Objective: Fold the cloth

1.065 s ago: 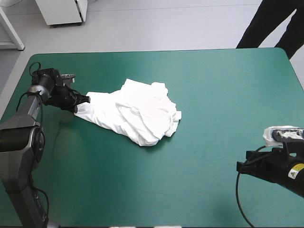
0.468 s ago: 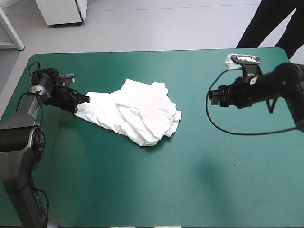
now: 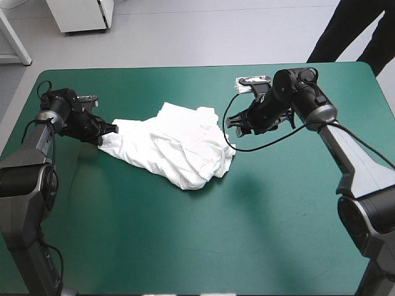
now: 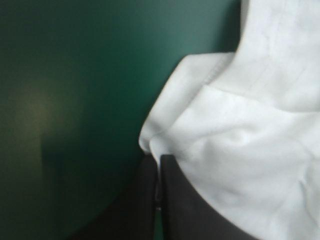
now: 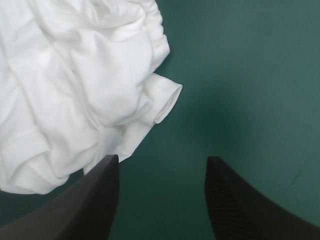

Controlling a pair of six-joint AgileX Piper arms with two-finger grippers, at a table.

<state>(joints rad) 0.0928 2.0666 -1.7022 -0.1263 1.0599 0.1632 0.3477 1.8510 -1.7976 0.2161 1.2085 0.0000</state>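
The left gripper (image 4: 159, 161) has its smooth black fingers pressed all but together, pinching a corner of the T-shirt (image 4: 240, 125) at the heap's left end, near a stitched hem (image 4: 212, 77). The T-shirt (image 3: 179, 148) is soft white fabric, a crumpled mound of rounded folds lying near the middle of the matte teal-green cover (image 3: 185, 246). At the T-shirt's right side, the right gripper (image 5: 162, 162) holds its finely ribbed fingers (image 5: 235, 200) spread apart, with bare cover showing between them. Just ahead of it a hemmed edge lies flat.
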